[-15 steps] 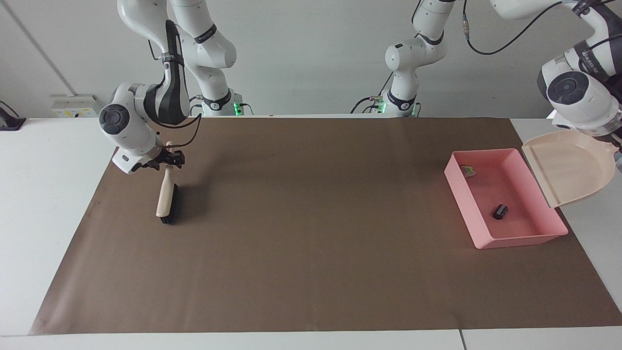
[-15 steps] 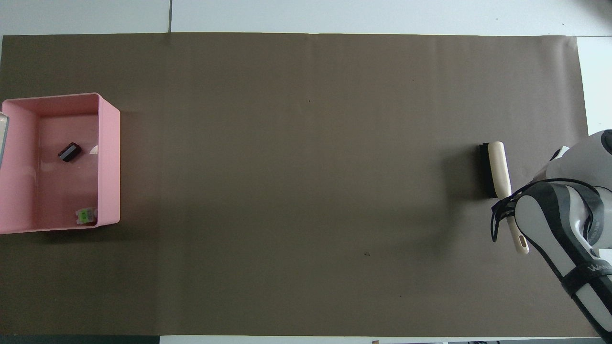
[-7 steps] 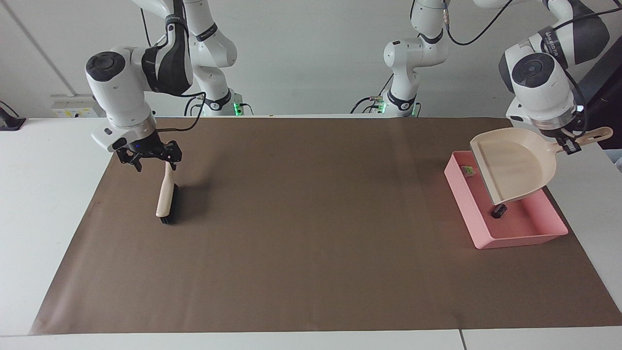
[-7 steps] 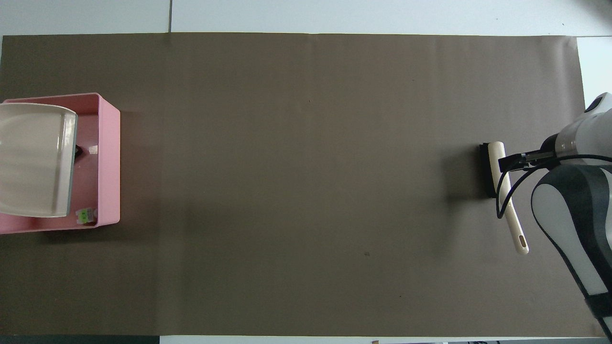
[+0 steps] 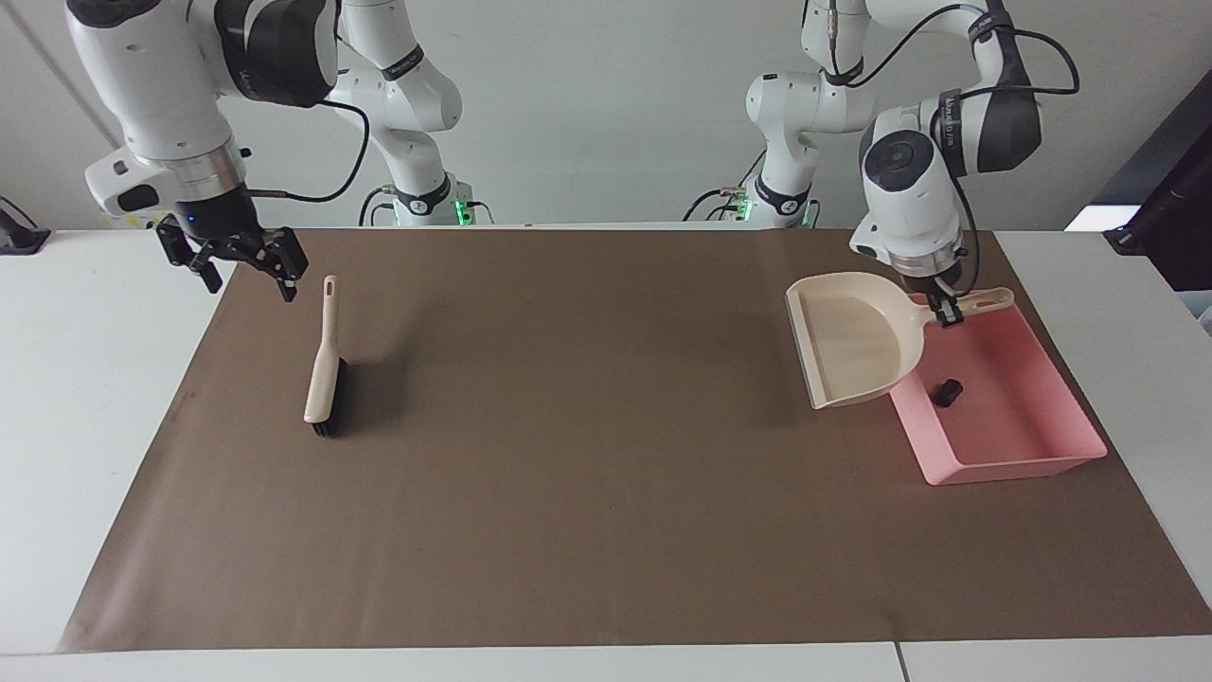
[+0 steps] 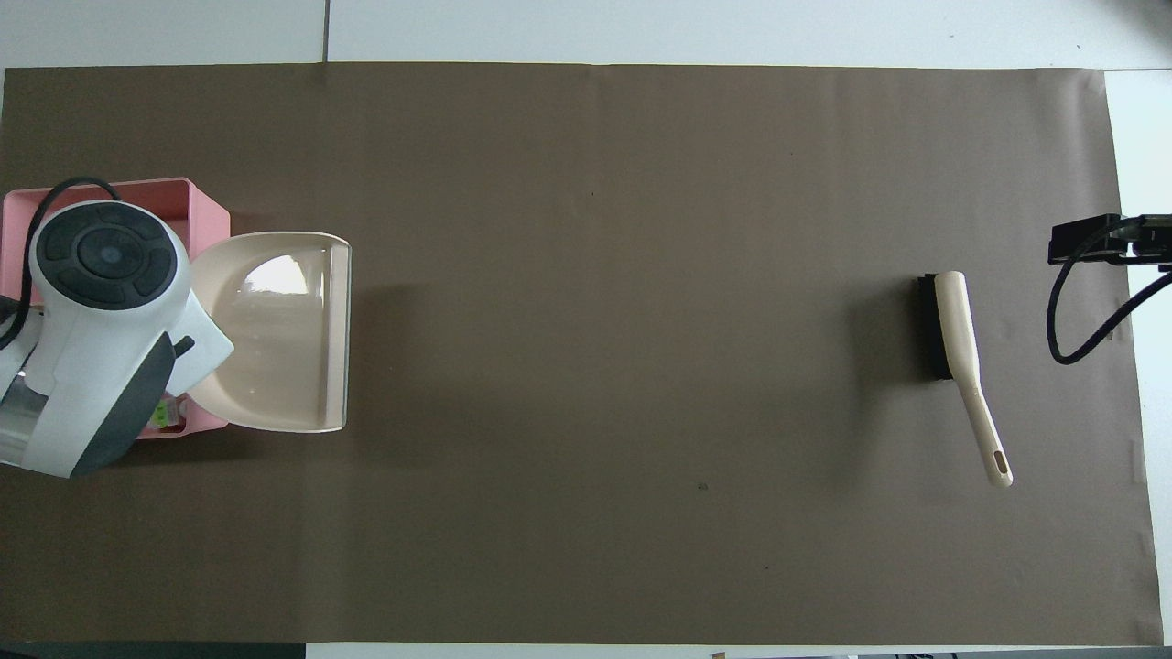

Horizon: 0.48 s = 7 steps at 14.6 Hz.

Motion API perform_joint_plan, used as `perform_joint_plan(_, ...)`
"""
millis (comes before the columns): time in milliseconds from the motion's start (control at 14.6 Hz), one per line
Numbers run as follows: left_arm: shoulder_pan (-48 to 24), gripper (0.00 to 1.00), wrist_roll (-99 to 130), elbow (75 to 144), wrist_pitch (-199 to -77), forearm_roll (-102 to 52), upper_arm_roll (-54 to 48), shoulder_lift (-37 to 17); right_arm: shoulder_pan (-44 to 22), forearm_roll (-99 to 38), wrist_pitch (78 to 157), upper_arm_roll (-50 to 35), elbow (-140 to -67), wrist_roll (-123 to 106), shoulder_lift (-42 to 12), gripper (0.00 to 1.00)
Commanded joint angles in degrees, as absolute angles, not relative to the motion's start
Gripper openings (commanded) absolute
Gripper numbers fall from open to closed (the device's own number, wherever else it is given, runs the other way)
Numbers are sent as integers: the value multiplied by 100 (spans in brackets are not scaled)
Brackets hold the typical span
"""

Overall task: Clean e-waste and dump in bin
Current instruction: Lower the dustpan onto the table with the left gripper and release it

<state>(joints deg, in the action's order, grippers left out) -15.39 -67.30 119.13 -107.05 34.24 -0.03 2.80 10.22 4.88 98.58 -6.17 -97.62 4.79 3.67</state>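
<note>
left gripper: my left gripper (image 5: 944, 309) is pinched tight on the handle of the beige plastic dustpan with a flat scoop (image 5: 857, 338), up in the air over the robot-side corner of the bin.
dustpan: its handle stub pokes out past my fingers toward the left arm's end; the scoop hangs out past the bin's wall over bare paper, open lip toward the table's middle and tilted down.
bin: the shallow pink plastic rectangular tray (image 5: 1032, 464) sits under and beside my left gripper, at the left arm's end of the brown paper sheet (image 5: 606, 530), close to that end's paper edge.
e-waste: the small black stubby piece (image 5: 947, 391) lies on the bin floor just below my left gripper; from overhead i see only a sliver of the whitish bit with the green patch (image 6: 166, 412) by the bin's robot-side wall, under the arm.
right gripper: my right gripper (image 5: 245, 266) is up with fingers spread wide, holding nothing, over the paper's edge at the right arm's end.
brush: the cream-handled hand brush with black bristles (image 5: 324, 367) lies flat on the paper just below my right gripper, apart from it, handle tip toward the robots.
open room: between brush and dustpan the paper lies bare.
</note>
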Motion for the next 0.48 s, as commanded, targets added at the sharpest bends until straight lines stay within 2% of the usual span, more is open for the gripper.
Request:
perform_joint_plan(0,-2116,0,-6024,12269,-11144,3226,105,142,1142,317,8889,-615,-8809,606,-61,99)
perform_joint_plan(205,-2522,0,-5564,12287,-11416,3217,105,-140,1152,316,8807,-520,-9025,606,52,99)
perform_joint_plan(342,-2636,0,-5581,12296,-11461,3173,105,-263,199,316,8789,469,-9026,606,62,99)
perform_joint_plan(410,-2724,0,-5590,12296,-11470,3173,105,-290,176,273,8789,596,-9061,589,70,99)
